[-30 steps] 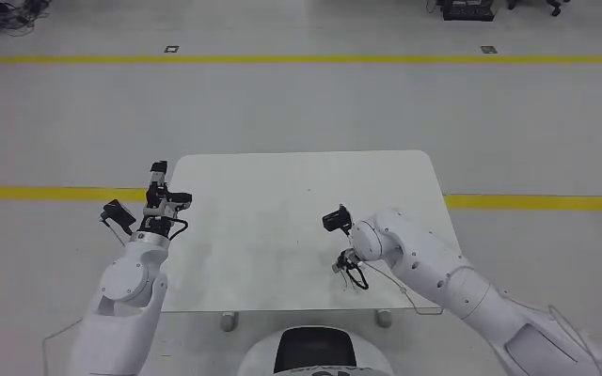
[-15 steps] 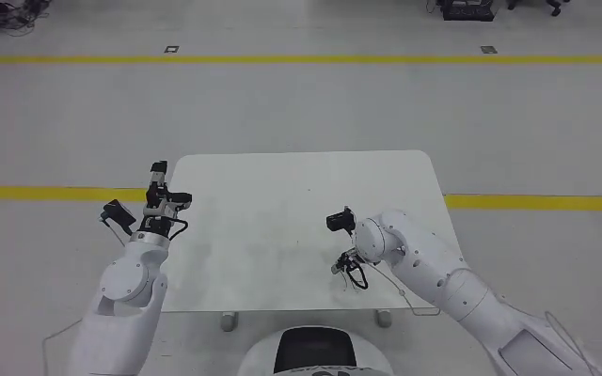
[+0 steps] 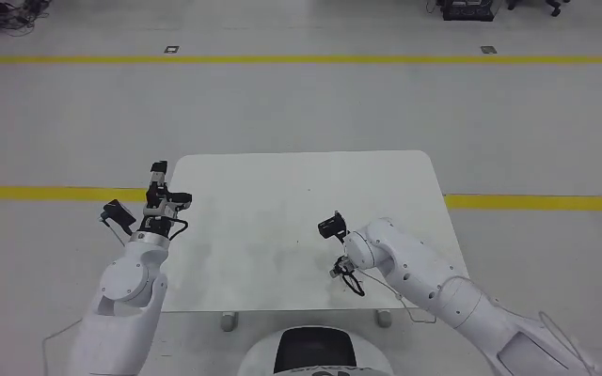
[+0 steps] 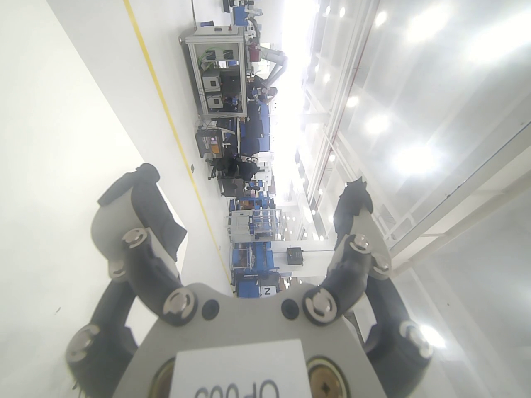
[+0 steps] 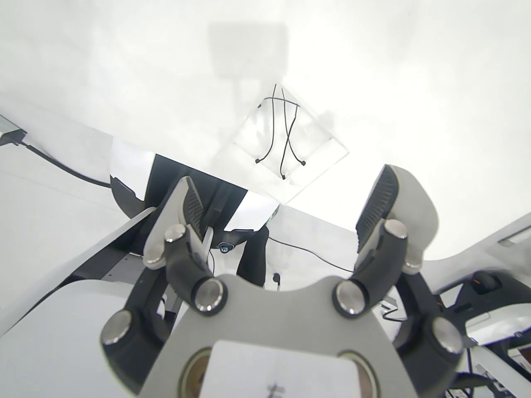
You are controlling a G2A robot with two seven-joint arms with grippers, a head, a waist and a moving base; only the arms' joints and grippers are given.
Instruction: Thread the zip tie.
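Observation:
Four thin black zip ties point(image 5: 282, 134) lie crossed on a clear square sheet point(image 5: 319, 155) close to the white table's point(image 3: 282, 188) front edge. My right gripper point(image 5: 286, 178) hangs open just above them, with nothing between its ribbed pads point(image 5: 375, 205). From above, the right gripper point(image 3: 341, 270) points down at the table's front right part. My left gripper point(image 3: 167, 186) is raised off the table's left edge. It is open and empty point(image 4: 249, 180), facing out into the room.
The table top point(image 5: 124, 43) is bare white around the clear sheet. The table's front edge runs just beside the sheet. A thin cable point(image 3: 404, 296) trails from the right arm over the front right corner. Yellow lines point(image 3: 527, 201) mark the floor.
The right arm has shifted slightly left and toward the table's front edge, with its wrist turning a little. The left arm has kept still.

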